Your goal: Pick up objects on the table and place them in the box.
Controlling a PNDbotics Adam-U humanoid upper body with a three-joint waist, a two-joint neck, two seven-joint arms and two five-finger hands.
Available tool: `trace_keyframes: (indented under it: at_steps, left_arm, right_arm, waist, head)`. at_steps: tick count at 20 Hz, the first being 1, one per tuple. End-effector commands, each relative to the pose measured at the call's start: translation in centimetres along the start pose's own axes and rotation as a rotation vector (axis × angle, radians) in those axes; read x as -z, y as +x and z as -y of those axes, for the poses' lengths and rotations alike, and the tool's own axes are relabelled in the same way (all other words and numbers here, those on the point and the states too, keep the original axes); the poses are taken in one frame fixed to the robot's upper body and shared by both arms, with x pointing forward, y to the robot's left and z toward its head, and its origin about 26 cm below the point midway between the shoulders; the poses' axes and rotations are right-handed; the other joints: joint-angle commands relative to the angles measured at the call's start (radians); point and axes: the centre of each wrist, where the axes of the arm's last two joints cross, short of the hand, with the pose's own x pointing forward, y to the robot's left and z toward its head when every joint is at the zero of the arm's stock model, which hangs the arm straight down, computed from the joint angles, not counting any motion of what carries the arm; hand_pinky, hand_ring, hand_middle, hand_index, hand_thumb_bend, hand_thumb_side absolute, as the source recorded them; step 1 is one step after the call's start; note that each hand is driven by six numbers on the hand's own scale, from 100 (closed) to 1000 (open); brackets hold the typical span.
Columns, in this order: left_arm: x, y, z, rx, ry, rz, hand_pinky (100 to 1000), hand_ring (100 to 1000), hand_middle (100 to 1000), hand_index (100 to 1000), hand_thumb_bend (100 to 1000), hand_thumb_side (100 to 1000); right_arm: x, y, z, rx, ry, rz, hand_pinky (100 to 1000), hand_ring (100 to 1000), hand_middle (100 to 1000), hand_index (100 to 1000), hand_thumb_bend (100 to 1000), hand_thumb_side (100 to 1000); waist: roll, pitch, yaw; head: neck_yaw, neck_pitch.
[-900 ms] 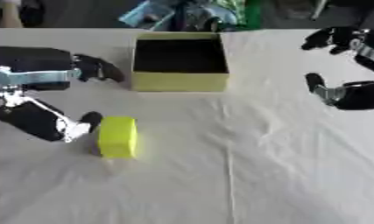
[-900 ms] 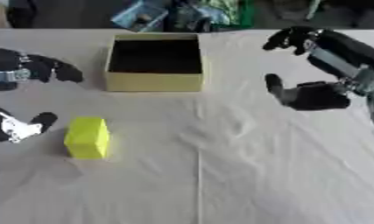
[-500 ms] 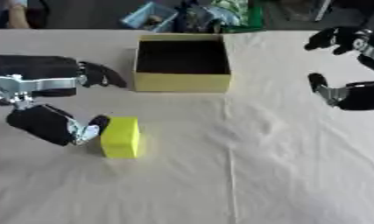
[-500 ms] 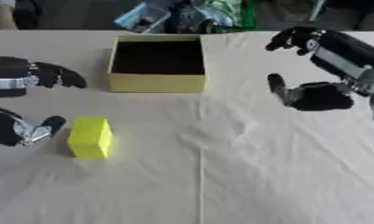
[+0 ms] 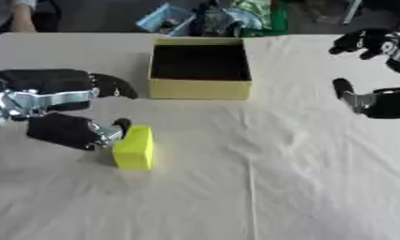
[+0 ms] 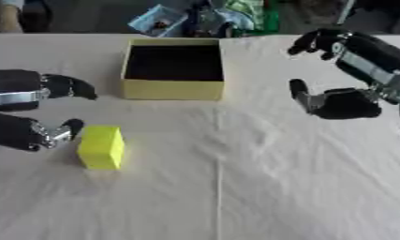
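A yellow block lies on the white tablecloth, left of centre. My left hand is open just left of it, fingers spread above and the thumb close to the block's upper left edge; contact is unclear. An open yellow box with a dark inside stands at the far middle. My right hand hovers open at the right, fingers curved, holding nothing.
Blue and green items are piled beyond the table's far edge behind the box. The white tablecloth stretches across the near and right parts.
My left hand has moved right toward the yellow block, its thumb now right beside it. The right hand has hardly moved. The block stays in place.
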Motion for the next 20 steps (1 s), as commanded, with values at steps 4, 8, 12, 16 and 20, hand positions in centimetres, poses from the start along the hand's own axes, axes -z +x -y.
trace_keyframes:
  at_steps: [4, 8, 12, 16, 20]
  left_arm:
    - [-0.3, 0.3, -0.1, 0.005, -0.045, -0.042, 971, 981, 997, 1000, 100, 318]
    - [-0.1, 0.3, 0.4, 0.007, -0.062, -0.053, 975, 983, 999, 1000, 109, 281]
    - [0.2, 0.5, 0.6, 0.021, -0.069, -0.044, 977, 985, 1000, 1000, 132, 398]
    - [0.5, 0.7, 1.0, 0.032, -0.086, -0.044, 974, 986, 1000, 1000, 173, 397]
    - [0.7, 0.8, 1.5, 0.028, -0.098, -0.060, 968, 985, 1000, 1000, 192, 446]
  right_arm:
    - [-0.2, 0.4, 0.9, -0.024, -0.027, 0.002, 823, 890, 885, 868, 100, 317]
    - [-0.2, 0.4, 0.9, -0.023, -0.028, 0.000, 823, 890, 884, 868, 100, 318]
    - [-0.2, 0.4, 0.8, -0.021, -0.026, 0.000, 822, 889, 883, 868, 100, 318]
    - [-0.2, 0.4, 0.8, -0.019, -0.027, -0.001, 821, 888, 881, 867, 100, 318]
    - [-0.1, 0.4, 0.8, -0.016, -0.027, -0.001, 820, 888, 880, 867, 100, 318]
  waist:
    - [0.014, -0.034, 0.003]
    - [0.014, -0.033, 0.004]
    - [0.015, -0.033, 0.005]
    - [0.017, -0.032, 0.004]
    - [0.018, -0.031, 0.002]
  head:
    - [0.006, 0.008]
    - [0.007, 0.007]
    - [0.007, 0.007]
    - [0.009, 0.007]
    - [0.010, 0.007]
